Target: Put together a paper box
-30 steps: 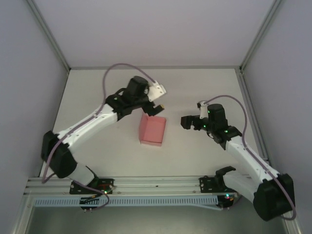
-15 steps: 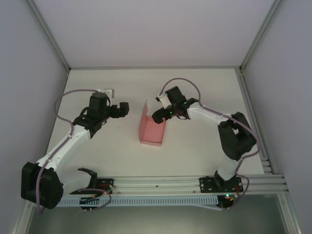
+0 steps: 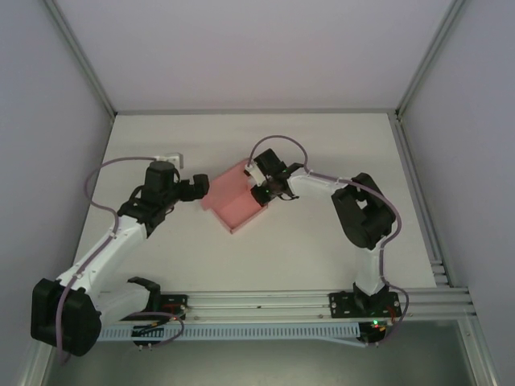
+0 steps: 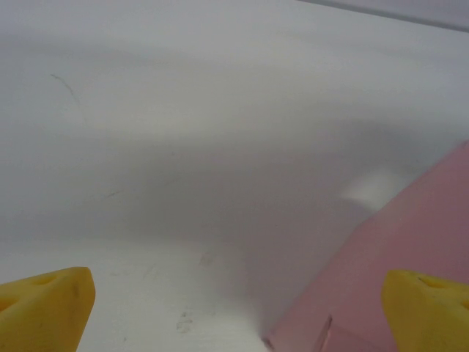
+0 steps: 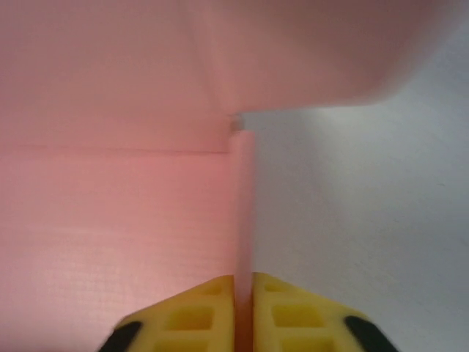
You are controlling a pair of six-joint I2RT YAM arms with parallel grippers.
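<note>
The pink paper box (image 3: 233, 203) lies mid-table, turned at an angle with its open side up. My right gripper (image 3: 262, 191) is at its right wall and shut on it. In the right wrist view the two yellow fingertips (image 5: 209, 308) pinch the thin pink wall edge (image 5: 244, 213) between them, with the box's inside (image 5: 110, 191) to the left. My left gripper (image 3: 198, 186) stands open just left of the box's far-left corner. In the left wrist view its yellow fingertips (image 4: 44, 308) sit wide apart, and the box (image 4: 410, 242) fills the lower right by the right fingertip.
The white table (image 3: 322, 249) is bounded by grey walls with aluminium posts (image 3: 80, 60) at the back corners. A metal rail (image 3: 265, 301) with both arm bases runs along the near edge. The right arm's elbow (image 3: 366, 213) rises right of the box.
The right arm swung in from the right and shut on the box's right wall. The left gripper withdrew from above the box to its left. The box has turned and shifted left.
</note>
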